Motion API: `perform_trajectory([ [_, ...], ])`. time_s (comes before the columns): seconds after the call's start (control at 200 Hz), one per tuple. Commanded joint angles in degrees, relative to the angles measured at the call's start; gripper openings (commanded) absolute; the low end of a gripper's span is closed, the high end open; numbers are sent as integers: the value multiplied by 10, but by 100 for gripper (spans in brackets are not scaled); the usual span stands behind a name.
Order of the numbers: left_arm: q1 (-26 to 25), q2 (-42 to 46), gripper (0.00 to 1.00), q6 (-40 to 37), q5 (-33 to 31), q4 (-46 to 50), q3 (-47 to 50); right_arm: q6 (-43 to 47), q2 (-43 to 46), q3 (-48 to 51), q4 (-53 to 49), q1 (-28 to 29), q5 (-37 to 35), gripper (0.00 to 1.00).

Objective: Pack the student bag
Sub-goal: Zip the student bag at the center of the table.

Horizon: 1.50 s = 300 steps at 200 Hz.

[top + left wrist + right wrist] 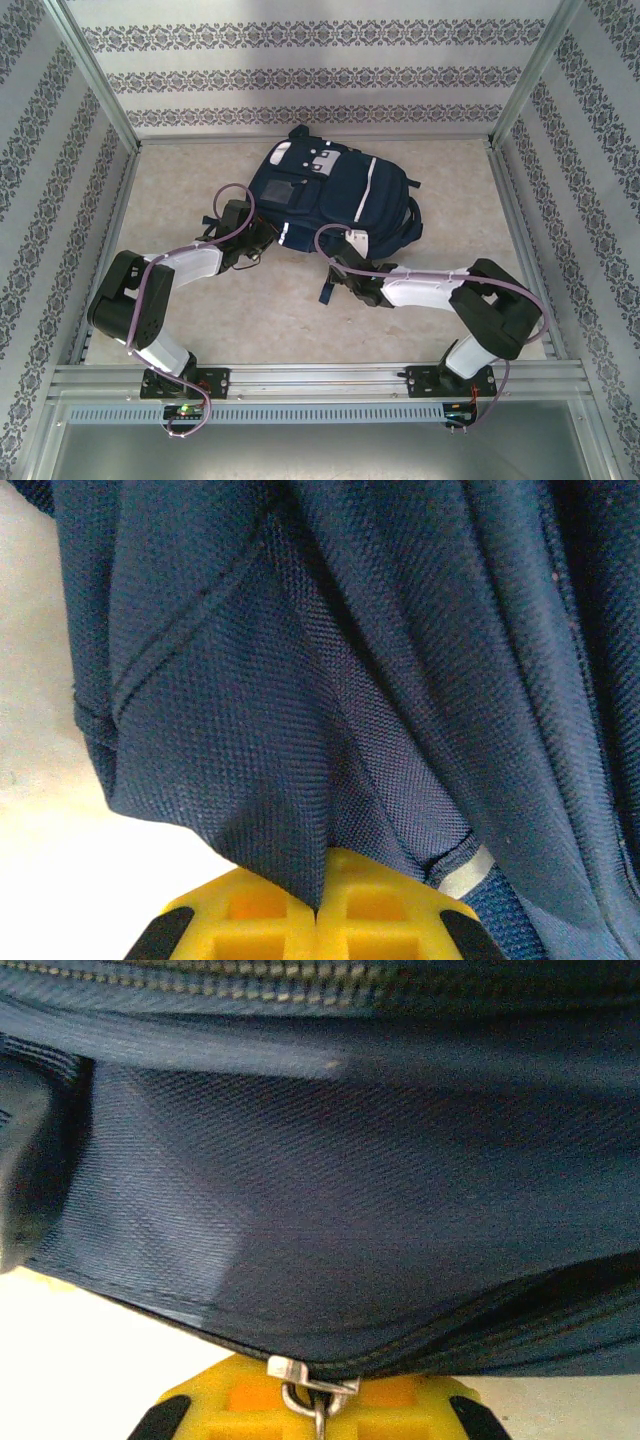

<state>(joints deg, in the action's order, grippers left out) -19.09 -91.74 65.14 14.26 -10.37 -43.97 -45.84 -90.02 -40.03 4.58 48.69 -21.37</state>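
Flat, the student bag (pixel 335 195) lies diagonally, top to the right.

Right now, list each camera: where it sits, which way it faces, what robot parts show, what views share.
Top external: fixed above and behind the bases, looking down on the table; both arms show, left gripper and right gripper at the near edge of the student bag.
Left wrist: on the left wrist, facing forward into navy fabric; its yellow fingers pinch a fold.
Right wrist: on the right wrist, facing the bag's side; its yellow fingers clamp the zipper pull.
Shared: all three show the bag.
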Motion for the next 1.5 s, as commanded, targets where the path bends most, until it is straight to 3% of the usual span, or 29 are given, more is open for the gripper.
perform_trajectory([
  [0.0, 19, 16, 0, -15, -52, 7, -16, 19, 27, 19, -14, -9, -18, 0],
  [0.41, 33, 14, 0, -6, -55, 21, -17, 53, 94, 62, -35, -33, -6, 0],
  [0.839, 39, 13, 0, -2, -58, 32, -23, 50, 179, 97, -93, -153, 62, 0],
  [0.994, 42, 6, 0, -15, -50, 42, -45, 101, 197, 84, -109, -148, 84, 0],
  [1.129, 46, -50, 0, -66, -30, 131, -164, 151, 201, 68, -110, -101, 116, 0],
  [1.164, 53, -76, 5, -80, -4, 152, -204, 153, 195, 56, -110, -83, 119, 0],
  [1.254, 80, -134, 35, -84, 85, 199, -302, 152, 158, 0, -113, -34, 128, 0],
  [1.319, 95, -127, 52, -77, 93, 212, -318, 151, 125, -54, -123, -1, 126, 0],
  [1.409, 110, -74, 65, -61, 55, 233, -290, 143, 78, -124, -134, 33, 119, 0],
  [1.494, 122, -28, 68, -35, 65, 234, -245, 129, 39, -174, -142, 45, 123, 0],
])
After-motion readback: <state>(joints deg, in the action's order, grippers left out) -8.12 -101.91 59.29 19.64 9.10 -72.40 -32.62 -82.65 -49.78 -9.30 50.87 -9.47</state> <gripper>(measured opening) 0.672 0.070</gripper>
